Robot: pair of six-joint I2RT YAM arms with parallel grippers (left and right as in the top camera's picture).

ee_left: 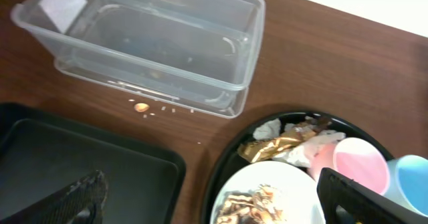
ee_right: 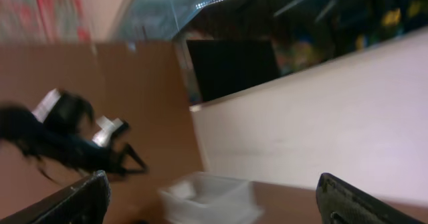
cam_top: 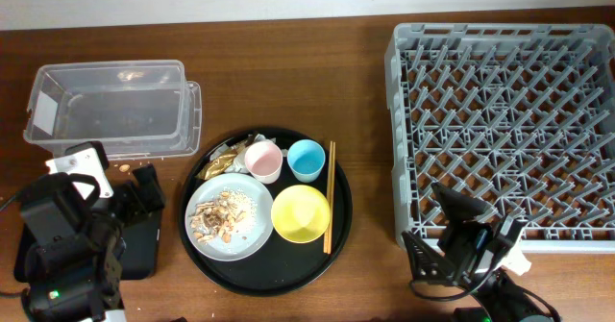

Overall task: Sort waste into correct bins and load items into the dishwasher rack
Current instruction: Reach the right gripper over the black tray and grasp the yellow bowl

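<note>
On a round black tray (cam_top: 288, 266) sit a pale grey plate (cam_top: 254, 224) with beige food scraps (cam_top: 217, 216), a pink cup (cam_top: 263, 161), a blue cup (cam_top: 307, 159), a yellow bowl (cam_top: 301, 213) and wooden chopsticks (cam_top: 330, 197). Crumpled gold and white wrappers (cam_top: 223, 161) lie at the tray's back left. My left gripper (cam_top: 144, 189) is open above the shallow black bin (cam_top: 144, 243), left of the plate (ee_left: 287, 184). My right gripper (cam_top: 476, 228) is open at the grey dishwasher rack's (cam_top: 504, 111) front edge, tilted upward. The clear tub (cam_top: 110, 106) stands at the back left.
Small crumbs (ee_left: 142, 107) lie on the wood between the clear tub (ee_left: 154, 43) and the black bin (ee_left: 87, 160). The right wrist view is blurred, showing wall, a far table end and the tub (ee_right: 210, 197). Bare wood separates the round tray from the rack.
</note>
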